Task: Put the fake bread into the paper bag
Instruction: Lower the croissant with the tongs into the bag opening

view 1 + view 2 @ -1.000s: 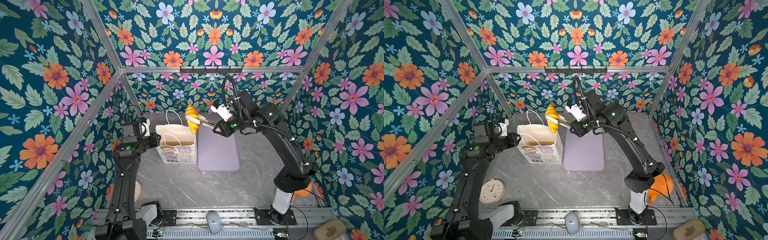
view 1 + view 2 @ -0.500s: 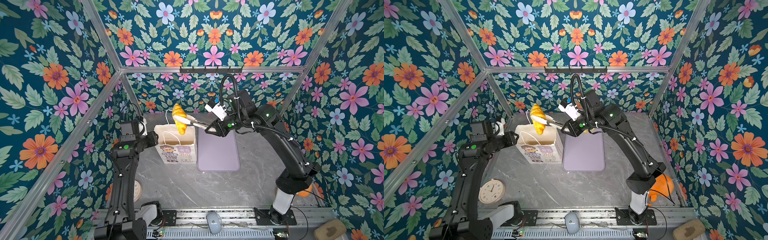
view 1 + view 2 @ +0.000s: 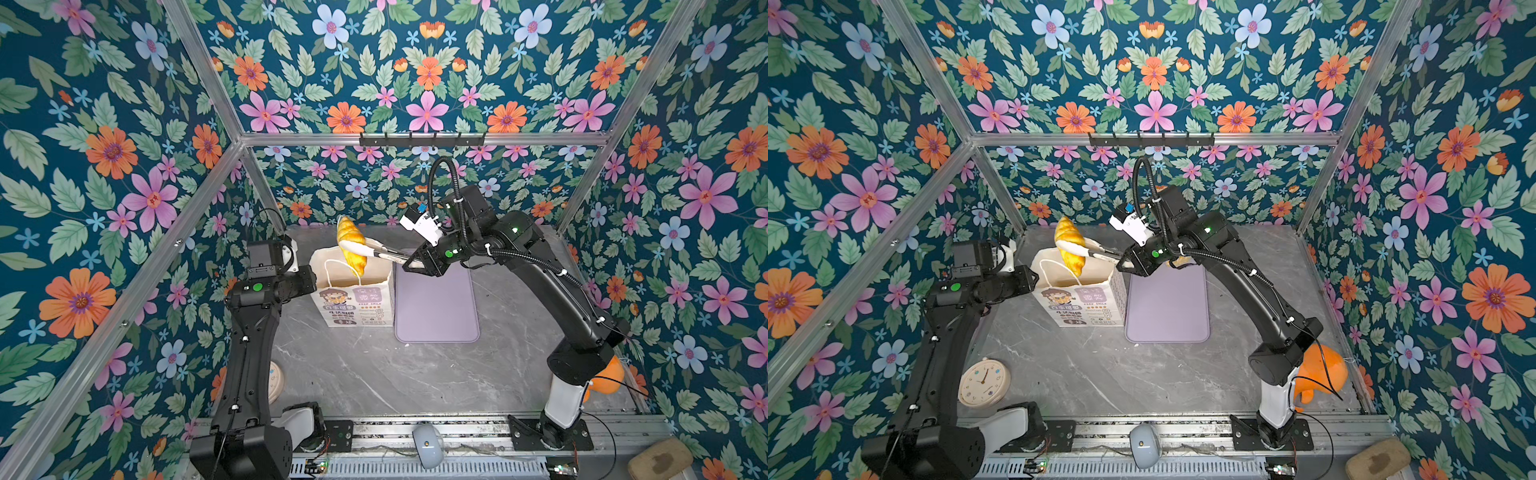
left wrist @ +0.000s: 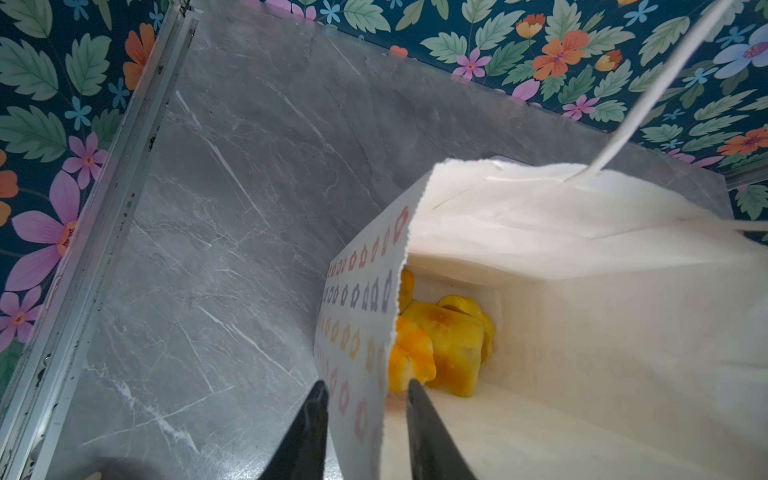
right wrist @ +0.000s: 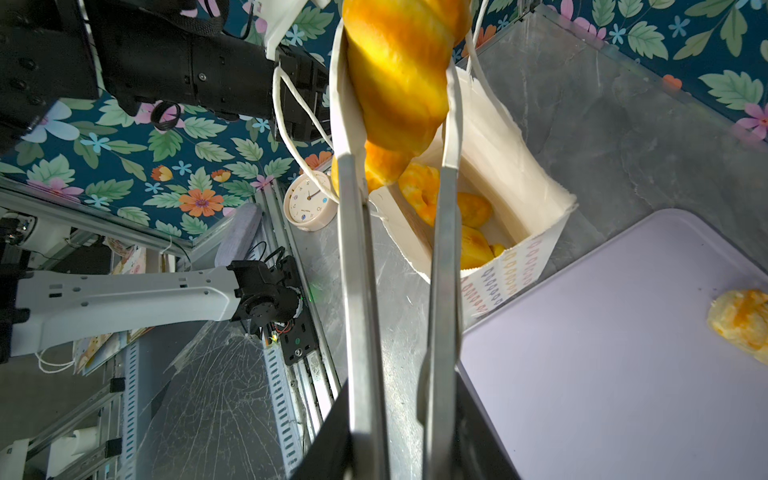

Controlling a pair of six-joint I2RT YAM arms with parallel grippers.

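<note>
1. Swung leftward since a second ago, the right gripper (image 3: 356, 250) now hangs a croissant (image 3: 351, 243) over the paper bag (image 3: 353, 299) mouth, its fingers (image 5: 357, 291) clamped on the tongs that hold it.
2. Astride the bag's side wall, the left gripper (image 4: 365, 388) keeps its fingers apart.
3. Toward the far-left corner of the surface (image 3: 374, 374) the bag stands upright, other breads (image 4: 449, 340) inside.

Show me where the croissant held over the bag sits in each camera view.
Both top views: croissant left of centre, over the paper bag's mouth.
Left wrist: not in it.
Right wrist: top centre, between the tongs' white tips.
Shared landmark: the paper bag, in all four views.
</note>
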